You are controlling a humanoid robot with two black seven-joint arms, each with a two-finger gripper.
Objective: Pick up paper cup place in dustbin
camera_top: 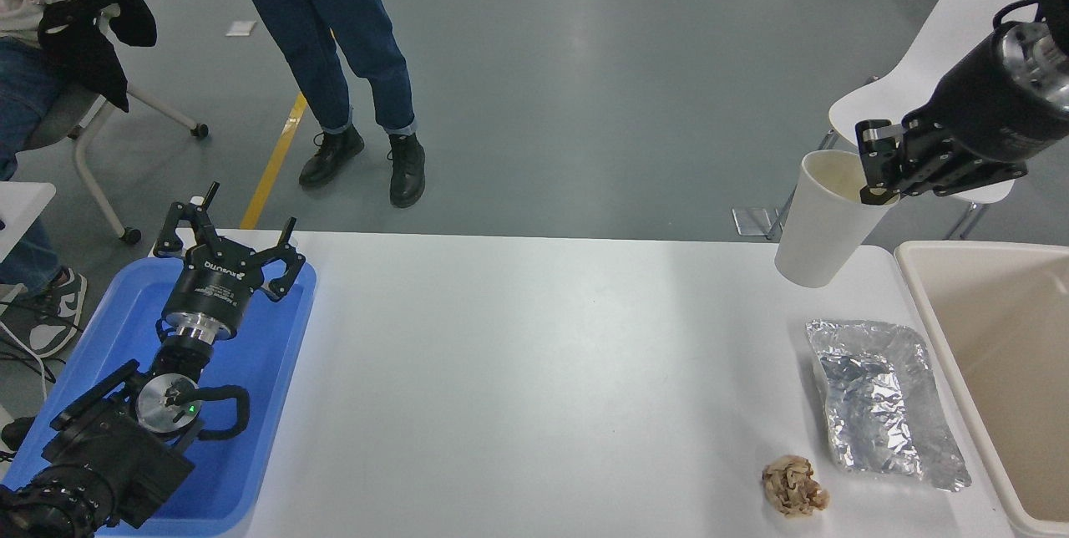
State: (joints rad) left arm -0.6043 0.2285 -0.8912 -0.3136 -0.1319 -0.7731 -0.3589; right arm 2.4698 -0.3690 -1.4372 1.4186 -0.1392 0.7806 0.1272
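Observation:
The white paper cup (823, 225) hangs tilted in the air above the table's far right corner, its cream inside showing at the rim. My right gripper (877, 175) is shut on the cup's rim, one finger inside and one outside. The beige dustbin (917, 287) stands just right of the table, below and to the right of the cup. My left gripper (225, 250) is parked open over the blue tray at the lower left.
A crumpled silver foil bag (881, 404) lies near the bin, with a brown paper ball (793, 485) in front of it. A blue tray (250, 388) sits at the left. A white chair (944, 78) stands behind the right arm; a person's legs (334, 45) are beyond the table.

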